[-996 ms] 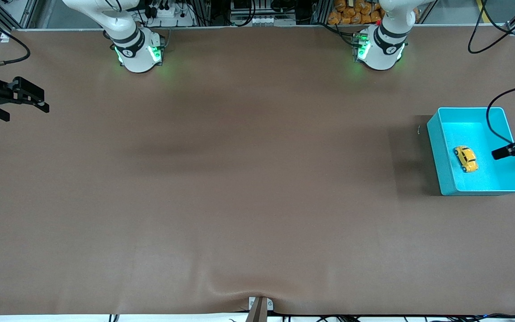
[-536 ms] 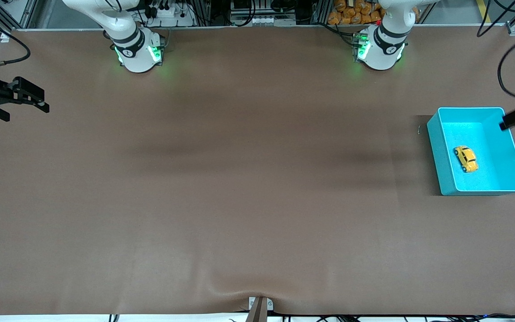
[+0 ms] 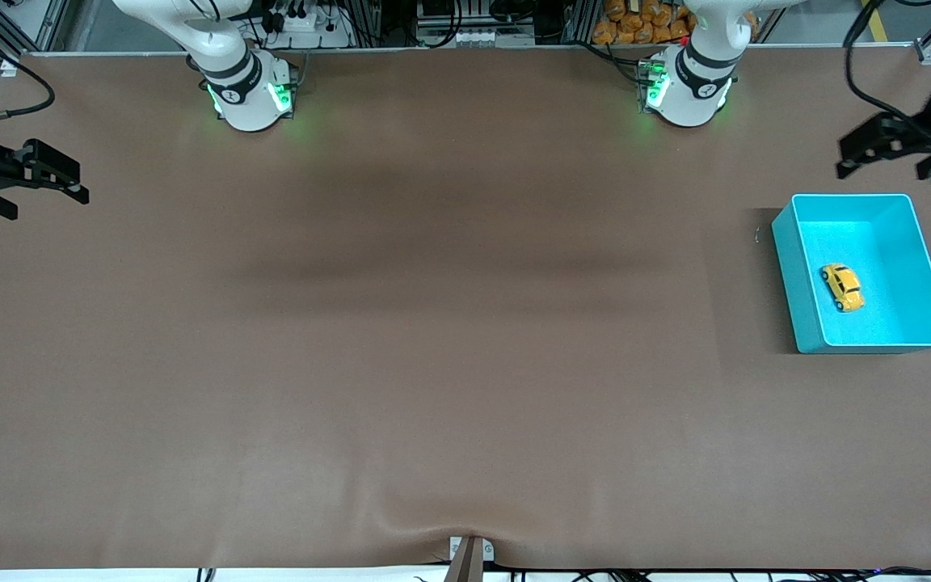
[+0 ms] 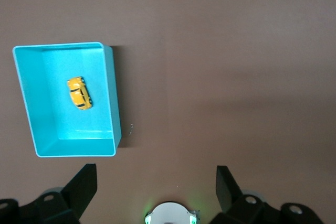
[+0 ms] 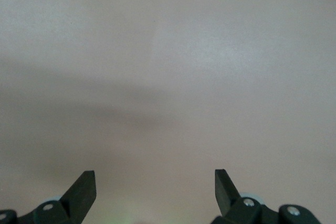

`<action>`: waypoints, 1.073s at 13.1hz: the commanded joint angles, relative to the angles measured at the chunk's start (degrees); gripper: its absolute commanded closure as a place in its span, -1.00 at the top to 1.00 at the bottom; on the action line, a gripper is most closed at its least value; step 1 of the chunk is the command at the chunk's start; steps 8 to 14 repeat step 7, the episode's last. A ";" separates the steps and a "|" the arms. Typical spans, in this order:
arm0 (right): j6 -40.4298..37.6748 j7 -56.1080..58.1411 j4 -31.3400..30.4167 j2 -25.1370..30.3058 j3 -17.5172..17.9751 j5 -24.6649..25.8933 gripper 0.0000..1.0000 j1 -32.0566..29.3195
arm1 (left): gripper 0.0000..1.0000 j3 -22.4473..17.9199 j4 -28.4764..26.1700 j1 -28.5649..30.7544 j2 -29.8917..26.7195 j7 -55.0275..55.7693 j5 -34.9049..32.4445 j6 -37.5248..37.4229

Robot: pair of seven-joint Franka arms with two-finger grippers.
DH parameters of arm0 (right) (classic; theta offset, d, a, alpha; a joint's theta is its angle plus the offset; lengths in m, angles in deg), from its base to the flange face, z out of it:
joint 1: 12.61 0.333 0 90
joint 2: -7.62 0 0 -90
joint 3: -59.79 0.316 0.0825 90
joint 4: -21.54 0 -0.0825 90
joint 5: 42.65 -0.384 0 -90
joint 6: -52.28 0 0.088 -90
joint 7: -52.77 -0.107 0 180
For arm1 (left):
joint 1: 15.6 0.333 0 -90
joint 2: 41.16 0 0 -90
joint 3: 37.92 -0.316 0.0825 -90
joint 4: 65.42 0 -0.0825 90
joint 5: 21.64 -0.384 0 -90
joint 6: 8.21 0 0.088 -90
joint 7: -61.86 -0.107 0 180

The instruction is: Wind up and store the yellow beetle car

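The yellow beetle car (image 3: pixel 842 287) lies on the floor of the turquoise bin (image 3: pixel 789 267) at the left arm's end of the table; it also shows in the left wrist view (image 4: pixel 79 93), inside the bin (image 4: pixel 112 93). My left gripper (image 3: pixel 857 153) is open and empty, high in the air over the bare table beside the bin's edge toward the bases, and shows in its own wrist view (image 4: pixel 156 190). My right gripper (image 3: pixel 61 179) is open and empty, waiting over the right arm's end of the table, and its wrist view (image 5: pixel 155 190) shows only bare table.
The two arm bases (image 3: pixel 251 93) (image 3: pixel 685 89) stand along the table's edge toward the robots. A brown mat (image 3: pixel 449 323) covers the table, with a small wrinkle at its front edge. A clamp (image 3: pixel 469 554) sits at the front edge's middle.
My left gripper has risen higher from above the bin and moved toward the bases, empty. The car stays in the bin. The right arm has not moved.
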 commanded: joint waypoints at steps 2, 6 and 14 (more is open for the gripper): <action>-0.77 0.45 1.37 -0.59 -0.61 -0.30 1.00 0.54 | 1.00 -1.07 -2.10 -3.71 -0.44 0.09 -0.04 -0.45; -0.77 0.45 1.37 -0.59 -0.61 -0.30 1.00 0.63 | 1.00 -2.04 -1.84 -4.51 -0.62 -0.26 -0.04 -0.45; -0.77 0.45 1.37 -0.67 -0.61 -0.30 1.00 0.63 | 1.00 -2.04 -1.83 -4.60 -0.62 -0.27 -0.04 -0.45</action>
